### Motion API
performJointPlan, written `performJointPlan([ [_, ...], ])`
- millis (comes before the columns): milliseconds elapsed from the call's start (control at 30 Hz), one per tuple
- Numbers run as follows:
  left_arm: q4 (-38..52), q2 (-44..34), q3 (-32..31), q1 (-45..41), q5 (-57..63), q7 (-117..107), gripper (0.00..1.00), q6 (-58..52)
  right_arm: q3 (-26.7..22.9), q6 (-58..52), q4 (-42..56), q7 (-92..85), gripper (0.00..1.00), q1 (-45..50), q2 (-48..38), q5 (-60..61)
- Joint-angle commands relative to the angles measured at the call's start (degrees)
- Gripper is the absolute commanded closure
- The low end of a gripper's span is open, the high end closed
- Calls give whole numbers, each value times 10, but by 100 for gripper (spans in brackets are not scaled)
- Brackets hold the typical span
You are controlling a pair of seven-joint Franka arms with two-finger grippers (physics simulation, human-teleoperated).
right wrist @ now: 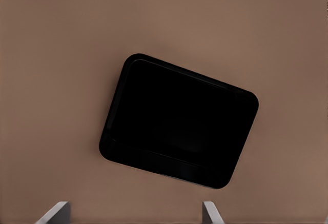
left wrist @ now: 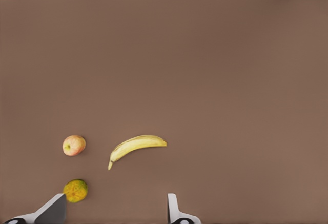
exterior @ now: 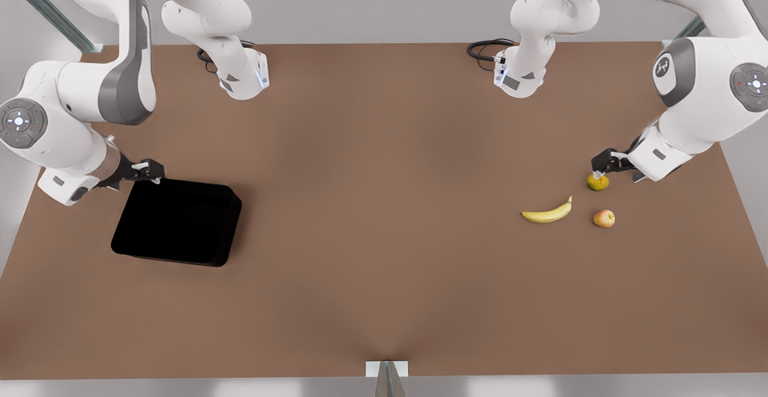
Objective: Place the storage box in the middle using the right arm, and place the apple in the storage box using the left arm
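Front view puts the black storage box [exterior: 177,222] on the brown surface [exterior: 384,265] at the front view's left, with the right gripper [exterior: 150,172] hovering at its far corner, fingers [right wrist: 56,212] spread open. At the front view's right, the left gripper [exterior: 600,166] hangs just over the greenish-orange fruit [exterior: 597,182], its fingers [left wrist: 54,208] open too. The apple [exterior: 604,218] lies near that fruit, beside the banana [exterior: 547,212], well apart from the box.
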Motion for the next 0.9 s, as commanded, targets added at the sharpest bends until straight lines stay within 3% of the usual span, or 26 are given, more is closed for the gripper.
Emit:
performJointPlan([
  [0,0,0,1,-4,0,0,0,0,0,-1,0,0,0,0,1,0],
  [100,11,24,1,2,0,-2,0,-23,-7,3,-5,0,0,-5,22,-18],
  [167,61,80,4,27,-4,-40,0,-93,-18,46,-30,-1,0,-49,56,-30],
  [267,83,148,21,68,-125,-277,0,-84,-58,203,-208,0,0,-53,0,-27],
  [367,63,185,100,69,-287,-387,0,-23,-109,329,-305,-7,0,-57,2,-18],
  [433,-2,189,184,47,-437,-453,0,38,-123,358,-309,-35,0,-72,39,19],
  [533,-80,199,229,17,-565,-504,0,62,-126,382,-301,-37,0,-94,82,40],
  [867,-93,294,244,83,-654,-489,0,-47,-136,431,-293,-38,0,-116,172,114],
])
